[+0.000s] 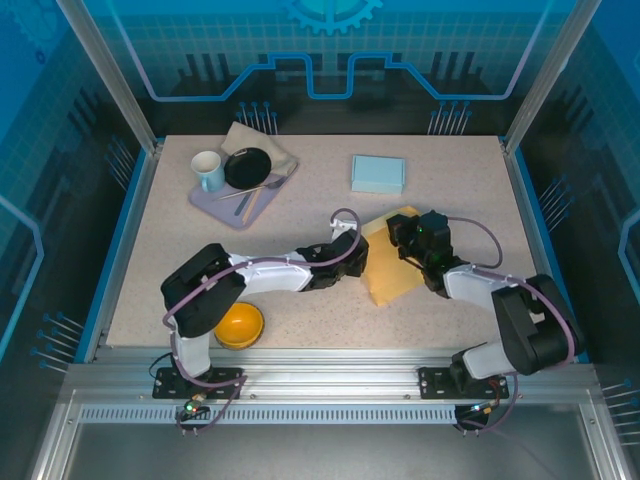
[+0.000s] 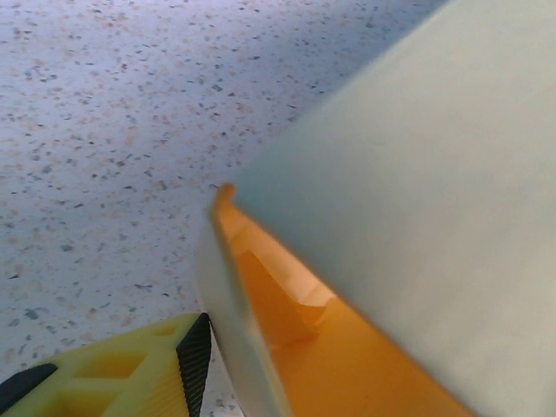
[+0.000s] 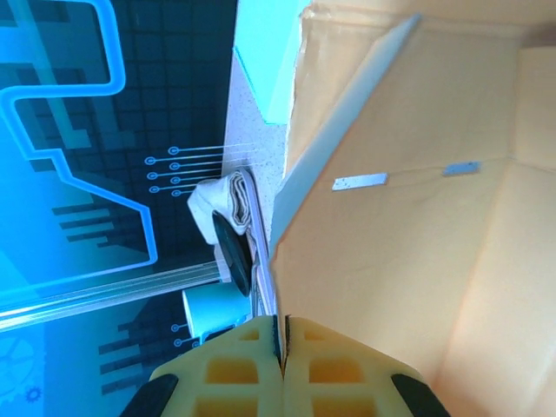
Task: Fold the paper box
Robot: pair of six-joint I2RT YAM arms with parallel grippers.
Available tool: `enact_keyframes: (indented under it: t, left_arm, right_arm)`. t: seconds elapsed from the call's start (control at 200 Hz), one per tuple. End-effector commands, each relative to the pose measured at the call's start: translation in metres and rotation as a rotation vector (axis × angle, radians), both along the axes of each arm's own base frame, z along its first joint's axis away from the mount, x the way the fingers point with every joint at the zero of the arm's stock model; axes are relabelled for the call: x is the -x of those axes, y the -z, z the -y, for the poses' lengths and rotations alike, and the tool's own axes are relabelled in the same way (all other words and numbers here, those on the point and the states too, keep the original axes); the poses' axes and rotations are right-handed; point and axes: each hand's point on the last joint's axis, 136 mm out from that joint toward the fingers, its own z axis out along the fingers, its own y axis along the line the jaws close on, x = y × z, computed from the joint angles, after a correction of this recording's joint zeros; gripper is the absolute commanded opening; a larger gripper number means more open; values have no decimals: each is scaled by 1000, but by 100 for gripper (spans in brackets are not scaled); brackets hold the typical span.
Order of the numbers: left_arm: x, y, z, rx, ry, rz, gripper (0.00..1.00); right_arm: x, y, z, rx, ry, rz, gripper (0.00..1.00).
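Observation:
The yellow paper box (image 1: 392, 262) lies partly folded on the table right of centre. My left gripper (image 1: 360, 256) is at its left edge. In the left wrist view one yellow finger (image 2: 130, 373) rests against the outside of an upright box wall (image 2: 228, 304). The orange inside of the box (image 2: 347, 347) lies beyond that wall, and the other finger is hidden behind it. My right gripper (image 3: 282, 337) is shut on the thin edge of a box panel (image 3: 391, 243), which stands raised; in the top view this gripper (image 1: 402, 240) is at the box's far side.
At the back left, a purple tray (image 1: 215, 203) holds a pale blue cup (image 1: 208, 170), a black plate (image 1: 247, 167) and utensils, with a folded cloth (image 1: 262, 140) behind. A light blue box (image 1: 378, 173) sits at the back, and an orange bowl (image 1: 239, 325) near the left arm's base.

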Motion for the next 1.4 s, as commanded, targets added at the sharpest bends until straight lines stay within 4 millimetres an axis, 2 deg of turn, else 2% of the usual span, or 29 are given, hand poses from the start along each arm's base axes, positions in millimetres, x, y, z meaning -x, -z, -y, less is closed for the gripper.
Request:
enact_keyframes:
  t: [0.0, 0.11, 0.225, 0.37, 0.46, 0.515, 0.63, 0.78, 0.805, 0.91, 1.03, 1.13, 1.2, 1.396]
  left_arm:
    - [-14, 1, -24, -92, -113, 44, 50]
    - [-18, 2, -28, -129, -123, 63, 49]
    - [-24, -2, -29, -167, -124, 90, 49]
    - [-35, -13, -27, -178, -84, 130, 49]
    - [-37, -22, -27, -143, -50, 134, 49]
    - [-37, -26, -31, -120, -40, 129, 49]
    - [-28, -32, -25, -51, 56, 110, 49]
    - [-4, -47, -27, 35, 153, 119, 50]
    - [-1, -52, -28, 53, 166, 124, 50]
    - [13, -71, -39, 107, 211, 141, 50]
    - [17, -88, -64, 130, 195, 177, 50]
    - [7, -79, -92, 119, 128, 143, 50]
    - [-1, -67, -100, 132, 112, 101, 50]
    - [-10, -43, -71, 172, 220, 30, 54]
  right_arm:
    - [19, 10, 2, 89, -18, -46, 0]
    - [25, 7, 6, 126, -15, -50, 0]
    - [32, 11, 7, 157, -30, -89, 0]
    - [35, 23, 4, 150, -54, -139, 0]
    - [41, 39, 10, 190, -48, -263, 0]
    - [38, 40, 11, 203, -44, -295, 0]
    - [28, 38, 13, 199, -10, -335, 0]
    - [16, 34, 14, 244, -15, -445, 0]
    - [9, 26, 12, 252, -23, -443, 0]
    - [2, 19, 12, 299, -46, -505, 0]
    - [-4, 10, 15, 336, -34, -541, 0]
    - [-10, 5, 14, 347, -34, -563, 0]
    - [-16, 6, 9, 350, -57, -583, 0]
    - [-27, 18, -4, 337, -112, -641, 0]
